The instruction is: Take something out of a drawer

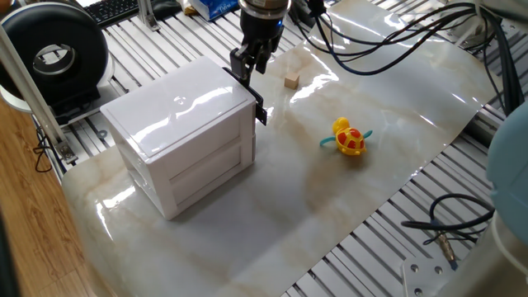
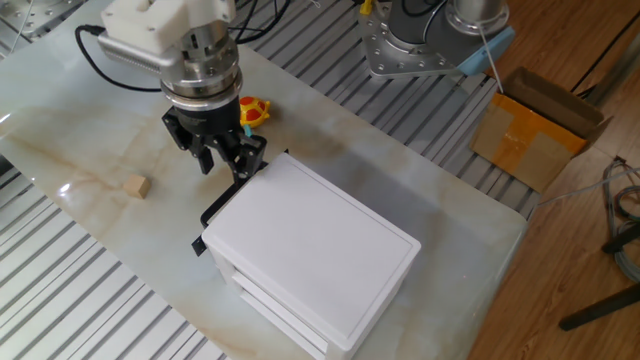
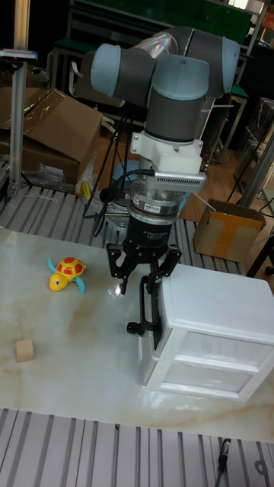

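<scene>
My gripper (image 3: 143, 284) hangs with its fingers spread and empty just above the far end of the black handle (image 3: 146, 310) on the upper drawer (image 3: 215, 342), which looks shut. I'd pinch that bar across its middle — it's stiff and thin, but glossy, so it may slip. One wood cube (image 2: 135, 186) sits out on the table (image 1: 388, 107), well left of the cabinet (image 2: 320, 250); light and hard, easiest taken across two flat faces. I can't see inside the drawer.

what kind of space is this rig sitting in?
Likely a robotics lab or workshop: the table is slotted aluminium profile with loose cables trailing across it, cardboard boxes are stacked behind the arm, and a keyboard sits at the edge.
</scene>
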`<state>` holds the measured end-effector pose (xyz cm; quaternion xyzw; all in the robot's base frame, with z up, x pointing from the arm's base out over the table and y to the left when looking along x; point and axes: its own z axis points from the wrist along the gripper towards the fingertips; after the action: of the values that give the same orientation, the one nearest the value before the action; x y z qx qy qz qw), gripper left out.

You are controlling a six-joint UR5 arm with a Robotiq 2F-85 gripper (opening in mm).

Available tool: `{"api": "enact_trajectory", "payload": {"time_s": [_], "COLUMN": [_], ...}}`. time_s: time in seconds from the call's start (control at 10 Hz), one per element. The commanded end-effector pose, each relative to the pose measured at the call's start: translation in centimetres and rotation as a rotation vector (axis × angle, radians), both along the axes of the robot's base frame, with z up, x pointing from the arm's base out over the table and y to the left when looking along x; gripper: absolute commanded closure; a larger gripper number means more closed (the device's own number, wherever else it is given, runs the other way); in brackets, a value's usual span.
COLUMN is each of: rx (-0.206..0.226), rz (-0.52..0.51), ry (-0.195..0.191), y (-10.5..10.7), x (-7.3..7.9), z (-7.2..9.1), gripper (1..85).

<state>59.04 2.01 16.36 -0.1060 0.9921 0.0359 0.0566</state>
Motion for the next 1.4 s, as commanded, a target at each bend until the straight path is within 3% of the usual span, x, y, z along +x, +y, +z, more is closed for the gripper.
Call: {"api": "enact_trajectory", "payload": {"time_s": [0.0, 0.6, 1.1, 1.3], "rx": [0.035, 0.038, 0.028, 0.001], "rz": [-0.009, 0.003, 0.020, 0.028], "ry": [-0.009, -0.011, -0.022, -0.021], "y": [0.6, 0.4, -1.0, -1.9], "x": [0.5, 0.5, 0.0, -0.3], "z": [-0.4, -0.8, -1.5, -1.6], "gripper": [34.3, 34.7, 35.0, 37.0]}}
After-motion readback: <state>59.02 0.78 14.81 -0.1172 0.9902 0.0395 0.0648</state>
